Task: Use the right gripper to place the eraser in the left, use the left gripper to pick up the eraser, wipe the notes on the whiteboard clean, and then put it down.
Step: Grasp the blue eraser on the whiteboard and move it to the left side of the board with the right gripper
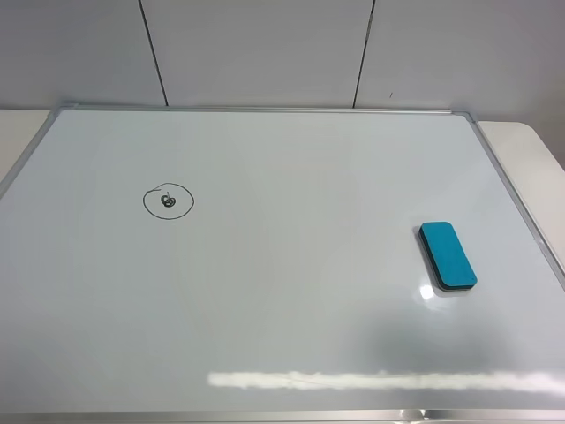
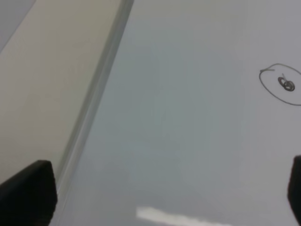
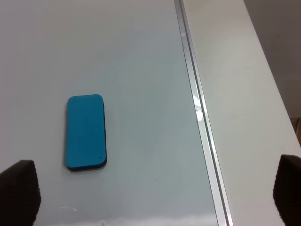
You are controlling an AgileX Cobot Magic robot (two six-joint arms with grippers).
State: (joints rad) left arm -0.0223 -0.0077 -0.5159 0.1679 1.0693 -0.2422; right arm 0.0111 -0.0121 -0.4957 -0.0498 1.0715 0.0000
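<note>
Starting at the left fingers (image 2: 28, 193): spread wide open above the whiteboard (image 1: 291, 300), close by its left frame edge, with the notes (image 2: 284, 84) further in on the board. Over to the right fingers (image 3: 19, 190): likewise spread wide open, gripping nothing, above the board's right side. Lying flat there, the teal eraser (image 3: 85, 132), dark felt down, near the right frame and well apart from the oval scribble. Beyond the frame, pale counter (image 3: 244, 117).
</note>
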